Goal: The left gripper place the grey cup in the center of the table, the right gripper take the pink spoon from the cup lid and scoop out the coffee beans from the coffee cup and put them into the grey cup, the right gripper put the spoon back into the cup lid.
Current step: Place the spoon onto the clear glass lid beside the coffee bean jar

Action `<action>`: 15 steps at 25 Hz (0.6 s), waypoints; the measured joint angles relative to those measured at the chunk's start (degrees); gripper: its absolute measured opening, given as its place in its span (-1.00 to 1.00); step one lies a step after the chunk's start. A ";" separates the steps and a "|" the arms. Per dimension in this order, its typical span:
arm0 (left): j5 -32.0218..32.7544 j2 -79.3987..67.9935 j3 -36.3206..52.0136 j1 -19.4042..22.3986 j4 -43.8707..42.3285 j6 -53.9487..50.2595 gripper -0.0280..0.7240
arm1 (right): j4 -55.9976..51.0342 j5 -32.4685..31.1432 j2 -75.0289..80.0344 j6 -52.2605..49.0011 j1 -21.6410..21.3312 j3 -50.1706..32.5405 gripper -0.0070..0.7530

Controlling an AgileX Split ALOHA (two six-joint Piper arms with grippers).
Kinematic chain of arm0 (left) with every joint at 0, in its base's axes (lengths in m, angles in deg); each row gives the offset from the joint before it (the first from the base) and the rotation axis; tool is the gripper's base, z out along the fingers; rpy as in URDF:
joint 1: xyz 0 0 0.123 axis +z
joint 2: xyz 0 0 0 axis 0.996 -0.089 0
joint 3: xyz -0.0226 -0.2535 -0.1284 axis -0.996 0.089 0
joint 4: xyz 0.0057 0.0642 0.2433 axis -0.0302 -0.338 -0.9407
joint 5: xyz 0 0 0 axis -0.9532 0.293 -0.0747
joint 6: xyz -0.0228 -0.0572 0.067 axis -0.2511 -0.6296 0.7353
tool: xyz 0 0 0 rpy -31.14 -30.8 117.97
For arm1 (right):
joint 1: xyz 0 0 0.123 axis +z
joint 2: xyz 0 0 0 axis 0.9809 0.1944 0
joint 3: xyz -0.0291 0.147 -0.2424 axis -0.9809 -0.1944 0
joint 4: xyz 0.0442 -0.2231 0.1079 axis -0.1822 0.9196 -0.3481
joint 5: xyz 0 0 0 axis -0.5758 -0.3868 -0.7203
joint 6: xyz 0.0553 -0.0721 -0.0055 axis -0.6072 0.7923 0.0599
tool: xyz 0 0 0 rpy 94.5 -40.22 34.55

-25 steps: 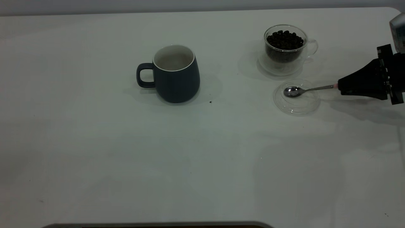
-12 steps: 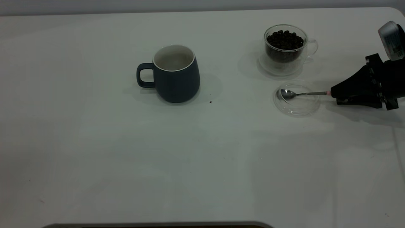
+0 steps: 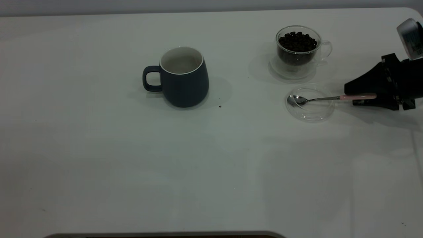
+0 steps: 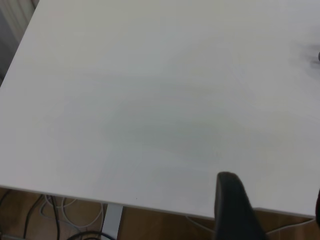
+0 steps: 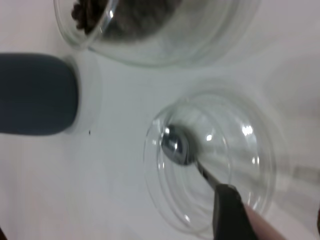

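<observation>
The grey cup (image 3: 184, 79), dark with a white inside, stands upright near the table's middle, handle to the left; it also shows in the right wrist view (image 5: 35, 95). The glass coffee cup (image 3: 298, 46) full of beans stands at the back right. In front of it lies the clear cup lid (image 3: 314, 114). The pink-handled spoon (image 3: 317, 99) rests with its bowl (image 5: 176, 144) in the lid. My right gripper (image 3: 349, 96) is open, its fingers on either side of the pink handle. My left gripper (image 4: 270, 200) is open and empty over the table's edge, outside the exterior view.
A tiny dark speck (image 3: 220, 106) lies on the white table just right of the grey cup. The table's right edge runs close behind the right arm (image 3: 396, 82).
The spoon was already held low with its bowl at the lid and shifted only slightly. The right gripper opened, and the pink handle now shows between its fingers.
</observation>
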 joint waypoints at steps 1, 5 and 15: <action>0.00 0.00 0.00 0.00 0.00 0.00 0.27 | -0.94 0.00 0.00 0.62 0.00 0.00 0.23; 0.00 0.00 0.00 0.00 0.00 0.00 0.27 | -3.32 0.00 0.00 1.56 0.00 0.00 0.39; 0.00 0.00 0.00 0.00 0.00 0.00 0.27 | -10.67 7.83 -4.33 10.55 0.00 0.00 0.55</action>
